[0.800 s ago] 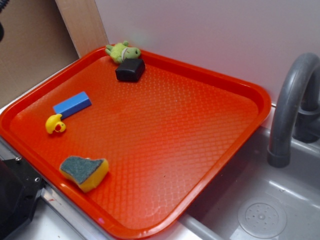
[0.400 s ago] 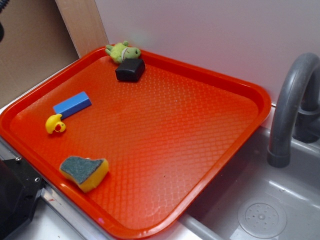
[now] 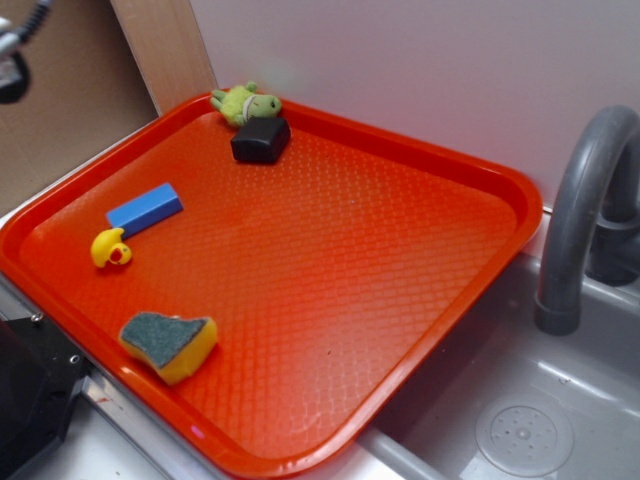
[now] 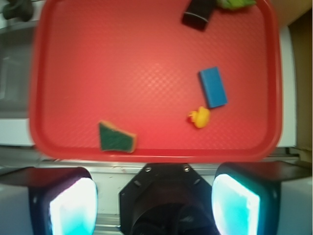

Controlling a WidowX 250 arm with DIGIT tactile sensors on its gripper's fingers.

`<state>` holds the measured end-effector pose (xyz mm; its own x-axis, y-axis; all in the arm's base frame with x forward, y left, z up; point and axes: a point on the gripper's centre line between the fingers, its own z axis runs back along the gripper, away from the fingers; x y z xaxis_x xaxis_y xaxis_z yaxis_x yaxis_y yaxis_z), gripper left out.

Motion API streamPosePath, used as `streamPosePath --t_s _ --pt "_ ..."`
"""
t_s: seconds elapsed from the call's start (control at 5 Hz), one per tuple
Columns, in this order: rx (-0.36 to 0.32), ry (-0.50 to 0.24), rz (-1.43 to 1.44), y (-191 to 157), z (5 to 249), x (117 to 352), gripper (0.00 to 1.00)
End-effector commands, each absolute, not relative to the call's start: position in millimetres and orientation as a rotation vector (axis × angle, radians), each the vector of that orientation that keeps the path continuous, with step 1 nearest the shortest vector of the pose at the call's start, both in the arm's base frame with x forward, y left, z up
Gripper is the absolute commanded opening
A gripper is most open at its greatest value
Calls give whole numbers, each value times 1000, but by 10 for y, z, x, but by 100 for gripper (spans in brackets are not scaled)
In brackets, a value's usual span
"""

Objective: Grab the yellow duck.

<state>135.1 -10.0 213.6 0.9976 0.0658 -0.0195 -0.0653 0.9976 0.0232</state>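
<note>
Where the red plastic tray nears its nine o'clock rim in the exterior view, the tiny glossy yellow rubber duck lies tipped over, just beside the flat blue rectangular block at its one o'clock. At the duck's five o'clock lies the yellow sponge with a green-grey scouring top. Far off at one o'clock, the black block touches the green plush frog. The pincer hangs high, jaws wide apart, holding nothing. A grey tap stands at three o'clock.
</note>
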Motion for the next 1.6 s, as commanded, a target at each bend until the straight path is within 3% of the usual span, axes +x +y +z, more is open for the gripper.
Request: streamPosePath --t_s 0.0,0.4,0.8,1.2,1.4 --pt "119 102 203 165 1767 1660 100" --pt "218 256 204 273 1116 1519 100" --pt "174 285 229 438 876 1355 100" --pt "244 272 252 559 757 1347 100" --pt "237 269 241 496 625 1395 100"
